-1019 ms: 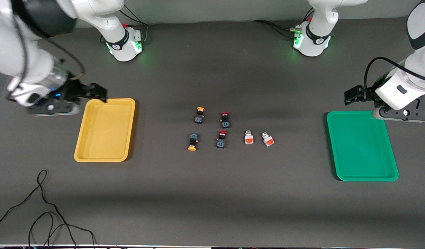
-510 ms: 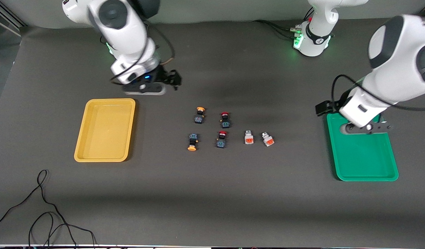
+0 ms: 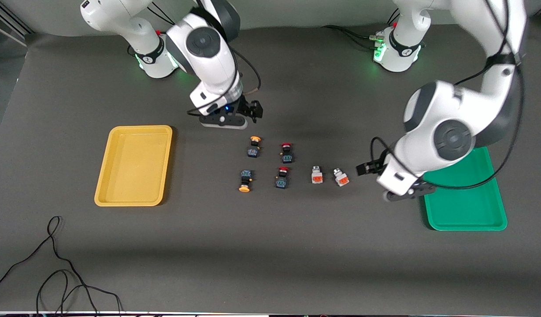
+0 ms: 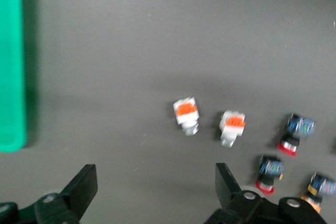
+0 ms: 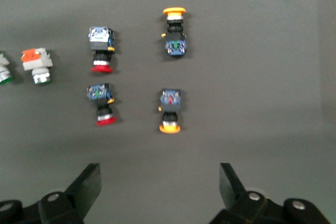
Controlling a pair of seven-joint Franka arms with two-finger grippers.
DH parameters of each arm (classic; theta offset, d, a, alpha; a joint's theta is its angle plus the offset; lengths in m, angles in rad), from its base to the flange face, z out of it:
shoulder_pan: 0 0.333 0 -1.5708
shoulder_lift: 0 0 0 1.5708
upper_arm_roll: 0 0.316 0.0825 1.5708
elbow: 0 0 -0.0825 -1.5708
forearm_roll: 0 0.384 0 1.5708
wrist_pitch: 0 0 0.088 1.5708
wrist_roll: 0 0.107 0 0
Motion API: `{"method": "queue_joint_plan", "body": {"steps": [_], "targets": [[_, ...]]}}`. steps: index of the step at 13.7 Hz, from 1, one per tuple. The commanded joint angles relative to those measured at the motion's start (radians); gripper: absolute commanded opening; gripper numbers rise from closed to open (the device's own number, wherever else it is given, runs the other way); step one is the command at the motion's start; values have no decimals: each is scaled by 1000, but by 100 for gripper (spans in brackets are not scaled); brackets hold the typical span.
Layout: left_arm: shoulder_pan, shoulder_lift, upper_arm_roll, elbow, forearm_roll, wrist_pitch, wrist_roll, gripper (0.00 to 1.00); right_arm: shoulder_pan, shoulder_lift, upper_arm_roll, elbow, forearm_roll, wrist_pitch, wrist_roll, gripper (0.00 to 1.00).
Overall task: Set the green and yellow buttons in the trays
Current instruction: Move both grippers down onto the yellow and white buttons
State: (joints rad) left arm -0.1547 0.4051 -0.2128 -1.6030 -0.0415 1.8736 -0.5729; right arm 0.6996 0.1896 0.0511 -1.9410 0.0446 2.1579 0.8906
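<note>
Both end effectors are held wide open and empty: the left end effector [image 4: 152, 192] near the silvery-white buttons [image 3: 328, 176], the right end effector [image 5: 160, 192] near the yellow-capped buttons [image 3: 254, 145].

The six switches sit bunched mid-table with only slim gaps between them: the two red-capped switches [image 3: 284, 164] stand right between the yellow-capped pair [image 3: 249, 164] and the two silvery-white switches [image 3: 328, 176], so reaching into the cluster is tight. Loads of bare table [image 3: 270, 255] runs along the edge nearest the front camera, and between the cluster and each tray. The black cable [image 3: 54, 273] loops by that edge's corner at the right arm's end.
</note>
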Motion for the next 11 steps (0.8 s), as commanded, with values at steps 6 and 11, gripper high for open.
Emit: {"method": "queue_joint_plan", "body": {"steps": [6, 11], "targets": [[-42, 257, 10, 31, -12, 147, -133, 100, 41, 272, -19, -24, -92, 284, 102, 100], [-86, 308, 10, 11, -8, 214, -277, 100, 40, 358, -39, -19, -109, 332, 102, 100]]}}
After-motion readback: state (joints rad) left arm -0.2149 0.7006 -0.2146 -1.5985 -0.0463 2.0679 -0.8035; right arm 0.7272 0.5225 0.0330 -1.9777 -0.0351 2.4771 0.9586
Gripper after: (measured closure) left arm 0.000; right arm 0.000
